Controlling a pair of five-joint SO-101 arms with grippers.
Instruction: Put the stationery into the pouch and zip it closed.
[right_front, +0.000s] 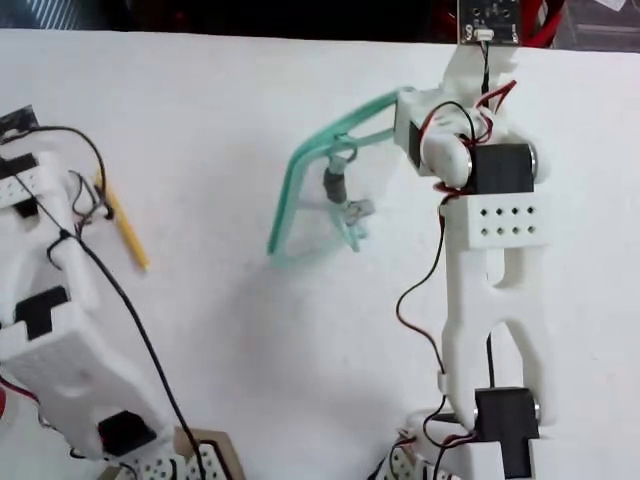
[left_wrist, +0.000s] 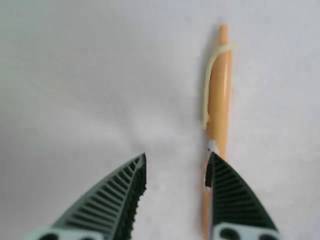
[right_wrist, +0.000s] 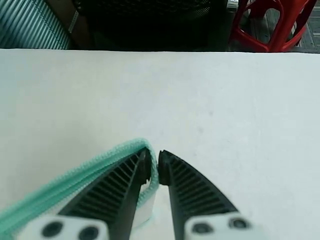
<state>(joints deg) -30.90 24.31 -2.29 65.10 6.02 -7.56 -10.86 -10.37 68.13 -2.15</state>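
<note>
**Colours on my counter**

I see a white counter (right_front: 250, 330), a yellow-orange pen (left_wrist: 220, 100) with a paler clip, and a clear pouch (right_front: 310, 215) edged with a mint-green zip. My arms (right_front: 495, 280) are white. Their jaws are dark grey-green and ribbed.

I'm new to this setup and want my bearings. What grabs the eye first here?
The clear pouch with its green zip edge lies mid-table, pinched at one corner by the right tool. Next comes the orange pen, lying on the white table by the left arm. The open left tool hangs by it, one finger crossing the pen.
</note>
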